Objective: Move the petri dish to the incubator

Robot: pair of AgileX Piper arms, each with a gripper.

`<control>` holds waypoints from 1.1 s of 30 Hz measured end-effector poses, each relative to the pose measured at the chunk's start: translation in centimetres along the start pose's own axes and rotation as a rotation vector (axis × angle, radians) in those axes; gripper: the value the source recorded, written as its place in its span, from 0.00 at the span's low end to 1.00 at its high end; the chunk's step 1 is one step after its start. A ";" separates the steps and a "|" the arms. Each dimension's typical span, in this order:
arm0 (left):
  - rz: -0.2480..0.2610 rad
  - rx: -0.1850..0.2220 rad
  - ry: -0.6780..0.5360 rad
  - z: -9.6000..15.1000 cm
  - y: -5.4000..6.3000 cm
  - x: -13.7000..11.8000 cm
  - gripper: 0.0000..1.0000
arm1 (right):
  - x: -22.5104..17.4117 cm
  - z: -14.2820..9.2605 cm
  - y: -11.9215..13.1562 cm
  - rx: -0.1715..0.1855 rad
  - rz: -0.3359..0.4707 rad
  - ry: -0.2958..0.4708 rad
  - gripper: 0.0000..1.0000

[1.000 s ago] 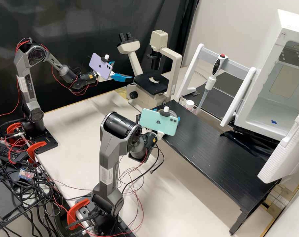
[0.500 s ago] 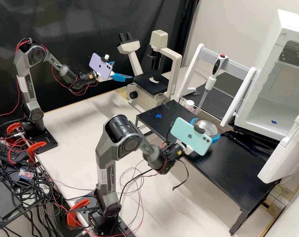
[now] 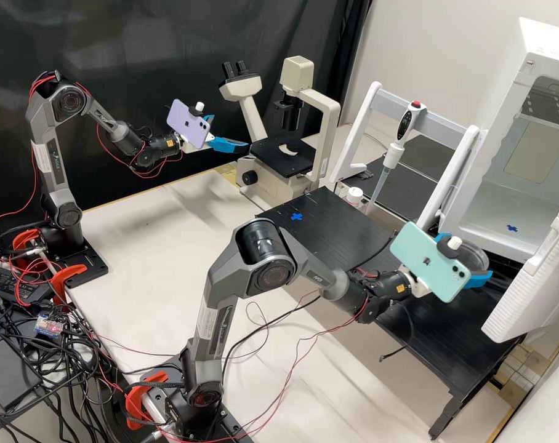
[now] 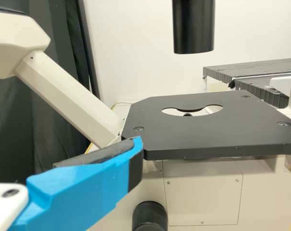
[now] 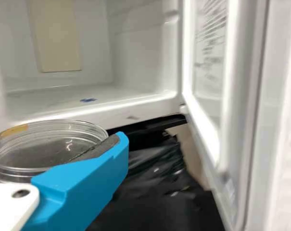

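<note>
Well left of the incubator [image 3: 547, 49], the left hand [image 3: 230, 132] is spread. Just outside the incubator's lower front edge [image 5: 145, 109], the right hand [image 3: 468, 255] pinches the petri dish [image 5: 49, 149], with a gap between that hand and the incubator's open door [image 5: 248, 96].

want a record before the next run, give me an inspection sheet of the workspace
surface: black bench, blue cross on it
job's things: petri dish held outside the open incubator
clutter: crumpled black sheet below the incubator
grippers: left near the microscope, fingers apart; right, fingers around the petri dish
cables: tangle at the high view's left
surroundings: pipette on a white rack, black curtain
</note>
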 end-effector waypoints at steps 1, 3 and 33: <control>0.000 0.000 0.000 0.0 0.0 0.0 1.00 | 0.5 -0.1 0.3 -0.003 0.002 -0.003 0.00; 0.000 0.000 0.000 0.0 0.0 0.0 1.00 | 1.4 -0.2 0.7 -0.008 0.005 -0.009 0.00; 0.000 0.000 0.000 0.0 0.0 0.0 1.00 | 18.3 -2.4 -0.7 -0.066 -0.053 -0.062 0.00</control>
